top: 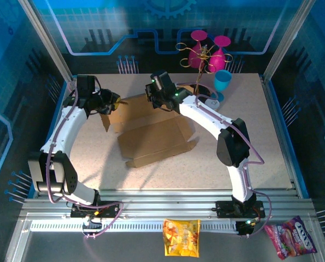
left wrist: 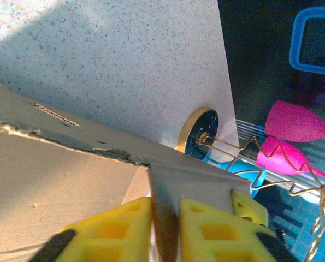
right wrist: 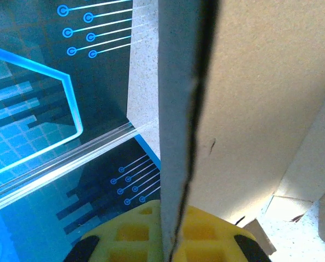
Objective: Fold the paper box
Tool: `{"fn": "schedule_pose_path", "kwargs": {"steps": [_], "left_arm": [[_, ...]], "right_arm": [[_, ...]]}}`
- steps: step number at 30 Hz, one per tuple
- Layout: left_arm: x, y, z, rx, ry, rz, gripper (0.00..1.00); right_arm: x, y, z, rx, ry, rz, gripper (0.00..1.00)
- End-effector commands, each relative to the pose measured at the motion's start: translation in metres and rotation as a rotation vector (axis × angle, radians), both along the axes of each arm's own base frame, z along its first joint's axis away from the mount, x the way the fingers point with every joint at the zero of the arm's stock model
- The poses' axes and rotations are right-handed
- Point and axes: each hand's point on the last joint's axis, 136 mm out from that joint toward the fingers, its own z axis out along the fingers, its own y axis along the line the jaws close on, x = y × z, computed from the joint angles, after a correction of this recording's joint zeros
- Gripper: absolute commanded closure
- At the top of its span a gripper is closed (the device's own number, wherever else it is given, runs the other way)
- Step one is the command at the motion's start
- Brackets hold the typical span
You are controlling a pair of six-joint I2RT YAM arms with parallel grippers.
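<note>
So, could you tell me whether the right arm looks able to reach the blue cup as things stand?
Probably not yet: the right gripper is shut on the paper box. Freed, it looks close enough to the blue cup beside its forearm.

Both arms reach out over the table, each gripper pinched onto an edge of the paper box (top: 151, 139).
The left arm (top: 69, 125) curves up along the left side and bends inward at the wrist; the left gripper (left wrist: 165, 218) has its yellow pads (left wrist: 113, 229) closed on a raised flap. The right arm (top: 217, 120) leans forward and to the left, elbow low, and the right gripper (right wrist: 170, 232) is clamped on an upright cardboard wall. The two grippers stand apart.
</note>
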Motion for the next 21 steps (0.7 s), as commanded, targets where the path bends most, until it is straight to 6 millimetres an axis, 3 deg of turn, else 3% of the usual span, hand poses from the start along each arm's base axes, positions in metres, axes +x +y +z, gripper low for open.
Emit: {"fn": "schedule_pose_path", "kwargs": {"steps": [1, 3, 5, 9, 11, 16, 21], "left_arm": [[0.004, -0.004, -0.006, -0.013, -0.003, -0.013, 0.91], [0.002, -0.004, -0.009, -0.015, 0.007, -0.012, 0.99], [0.0, -0.004, -0.011, -0.015, 0.014, -0.011, 1.0], [-0.005, 0.0, -0.016, -0.017, 0.038, 0.01, 1.0], [-0.006, 0.002, -0.016, -0.022, 0.041, 0.018, 1.0], [-0.008, 0.003, -0.018, -0.022, 0.044, 0.016, 1.0], [-0.008, 0.004, -0.017, -0.019, 0.047, 0.009, 1.0]], "right_arm": [[-0.002, -0.004, 0.027, 0.062, -0.039, 0.0, 1.0], [-0.002, -0.004, 0.026, 0.067, -0.048, 0.001, 1.0], [0.0, -0.004, 0.029, 0.077, -0.085, 0.007, 1.0], [0.003, -0.016, 0.04, 0.128, -0.254, -0.011, 0.66], [-0.002, -0.026, 0.037, 0.147, -0.307, -0.033, 0.57], [-0.011, -0.038, 0.018, 0.199, -0.375, -0.081, 0.52], [-0.002, -0.03, 0.024, 0.229, -0.426, -0.09, 0.51]]}}
